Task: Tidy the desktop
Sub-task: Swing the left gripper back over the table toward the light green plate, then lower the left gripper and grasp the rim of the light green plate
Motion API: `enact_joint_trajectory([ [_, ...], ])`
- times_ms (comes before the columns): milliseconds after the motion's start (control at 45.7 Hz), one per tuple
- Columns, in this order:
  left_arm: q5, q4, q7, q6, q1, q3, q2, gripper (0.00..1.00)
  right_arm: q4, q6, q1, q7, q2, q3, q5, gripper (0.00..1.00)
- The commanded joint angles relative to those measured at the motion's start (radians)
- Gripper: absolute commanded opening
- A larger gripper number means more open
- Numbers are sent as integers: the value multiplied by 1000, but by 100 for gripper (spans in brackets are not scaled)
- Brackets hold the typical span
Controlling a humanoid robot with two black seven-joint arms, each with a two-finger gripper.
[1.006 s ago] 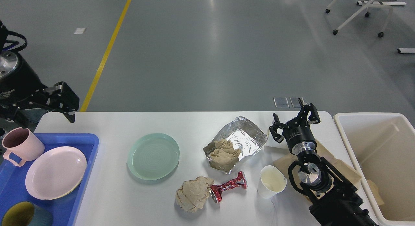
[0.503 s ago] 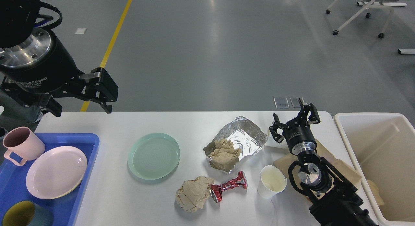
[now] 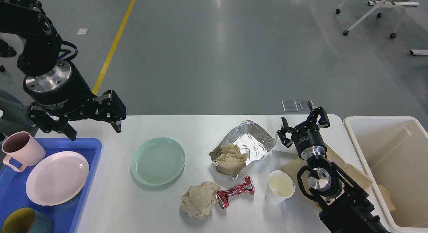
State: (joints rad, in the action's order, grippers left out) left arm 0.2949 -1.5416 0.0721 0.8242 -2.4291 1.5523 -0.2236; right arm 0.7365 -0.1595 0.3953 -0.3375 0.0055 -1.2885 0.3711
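Note:
The white desktop carries a mint green plate, a foil sheet with crumpled brown paper on it, a second brown paper ball, a crushed red can and a white paper cup. My left gripper hangs open above the table's far left, left of the green plate, holding nothing. Open and empty too, my right gripper sits at the far right, just right of the foil.
A blue tray at the left holds a pink mug, a pink plate and a dark cup. A cream bin stands off the right edge. Flat brown paper lies under my right arm.
My left arm swung in from the left edge, rose, then came down and right toward the table's far left. The right arm and the items on the table stayed put.

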Motion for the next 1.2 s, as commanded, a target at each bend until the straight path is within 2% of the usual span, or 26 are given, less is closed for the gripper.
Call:
enact_joint_trajectory([
  [0,12,60,-11,-102,155,-8,-88,96,0,0,-1,0,1,0,0,100],
  [88,21,96,-18,-210,258,-41,-135,96,0,0,-1,0,1,0,0,100],
  [219,49,132,-11,-417,473,-116,-166,96,0,0,0,0,1,0,0,100],
  [372,144,202,-6,-643,708,-247,-148,96,0,0,-1,0,1,0,0,100],
  [547,271,279,-3,-829,869,-343,-91,96,0,0,-1,0,1,0,0,100],
  [656,271,353,-2,-838,978,-443,-66,96,0,0,0,0,1,0,0,100],
  [766,270,403,-2,-841,1039,-466,-17,96,0,0,0,0,1,0,0,100],
  [1181,270,463,-2,-849,1098,-471,0,93,0,0,0,0,1,0,0,100],
])
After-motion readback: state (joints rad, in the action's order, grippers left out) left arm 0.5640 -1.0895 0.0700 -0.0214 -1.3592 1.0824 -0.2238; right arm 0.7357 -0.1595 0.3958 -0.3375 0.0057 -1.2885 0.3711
